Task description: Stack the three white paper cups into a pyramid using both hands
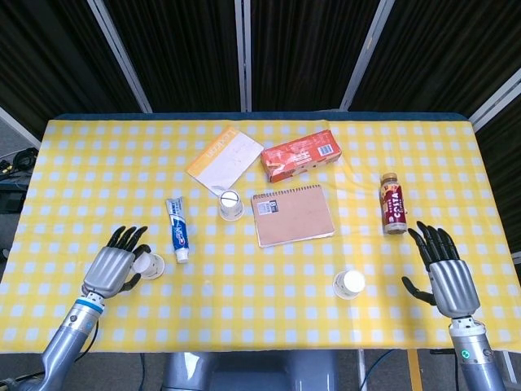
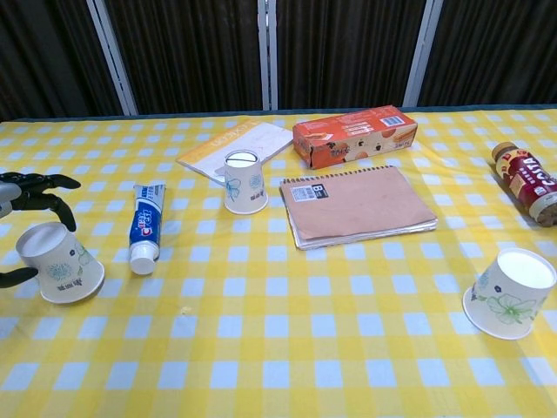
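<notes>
Currently: left hand (image 1: 112, 267) at near-left of checked tablecloth (image 1: 98, 163), fingers (image 2: 43, 185) spread and curled around left paper cup (image 2: 59, 262), upside down, tilted. Contact not confirmable; thumb at cup's near side, fingers at far side, hand mostly cut off by chest-view edge. Right hand (image 1: 445, 277) near right table edge, fingers spread wide, holding nothing, well apart from right paper cup (image 1: 350, 284); not seen in chest view. Right cup inverted, slightly tilted, near front. Middle paper cup (image 1: 231, 204) inverted, between toothpaste tube (image 1: 177, 228) and spiral notebook (image 1: 291, 214). Further back: yellow booklet (image 1: 225, 156), red box (image 1: 301, 156). Bottle (image 1: 393, 203) lying at right, label text unreadable.
</notes>
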